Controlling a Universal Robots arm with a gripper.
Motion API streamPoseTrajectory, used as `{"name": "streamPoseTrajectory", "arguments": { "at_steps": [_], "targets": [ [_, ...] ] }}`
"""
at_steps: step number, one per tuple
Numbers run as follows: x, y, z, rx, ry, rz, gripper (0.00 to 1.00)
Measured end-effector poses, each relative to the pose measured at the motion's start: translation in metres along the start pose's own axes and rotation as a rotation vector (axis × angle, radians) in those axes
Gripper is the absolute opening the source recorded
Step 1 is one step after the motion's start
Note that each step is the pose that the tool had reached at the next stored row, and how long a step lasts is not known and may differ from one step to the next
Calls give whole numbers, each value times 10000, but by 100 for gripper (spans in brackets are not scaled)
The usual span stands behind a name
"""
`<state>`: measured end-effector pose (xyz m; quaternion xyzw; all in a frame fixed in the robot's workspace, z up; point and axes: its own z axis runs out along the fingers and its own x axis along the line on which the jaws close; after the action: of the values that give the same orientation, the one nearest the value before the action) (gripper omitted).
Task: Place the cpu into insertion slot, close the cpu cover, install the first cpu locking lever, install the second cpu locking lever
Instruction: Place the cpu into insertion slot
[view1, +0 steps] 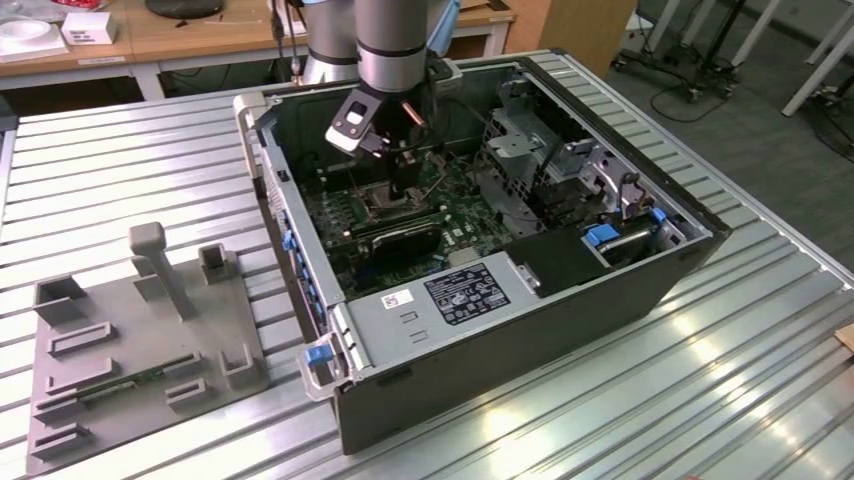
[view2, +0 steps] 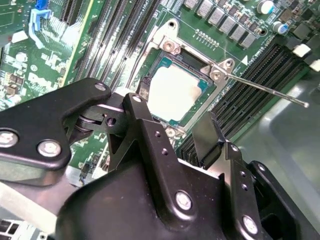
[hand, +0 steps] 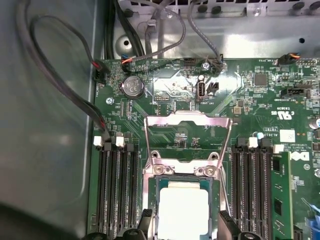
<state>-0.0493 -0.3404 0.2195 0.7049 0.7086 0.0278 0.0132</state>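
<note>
The pale grey-silver square cpu (view2: 175, 92) is seated in the silver-rimmed insertion slot (view2: 165, 37) beneath the black gripper (view2: 170, 111), spread wide and empty, so placement is judged done and careful, even closing pressure is called for.

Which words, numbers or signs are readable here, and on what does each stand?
No text can be quoted with confidence.
Black label on the grey metal box: too small.
White sticker beside it: too small.
White markings on the motherboard: blurred.

Upright arm (view1: 394, 45), gripper (hand: 184, 226) nose-down, black fingers (hand: 226, 223) wide apart
</note>
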Motion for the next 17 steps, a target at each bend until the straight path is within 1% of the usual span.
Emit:
{"name": "streamPoseTrajectory", "arguments": {
  "at_steps": [7,17],
  "targets": [
    [2,3,-51,-1,-2,3,62],
    [2,4,-64,-1,-2,4,62]
  ]
}}
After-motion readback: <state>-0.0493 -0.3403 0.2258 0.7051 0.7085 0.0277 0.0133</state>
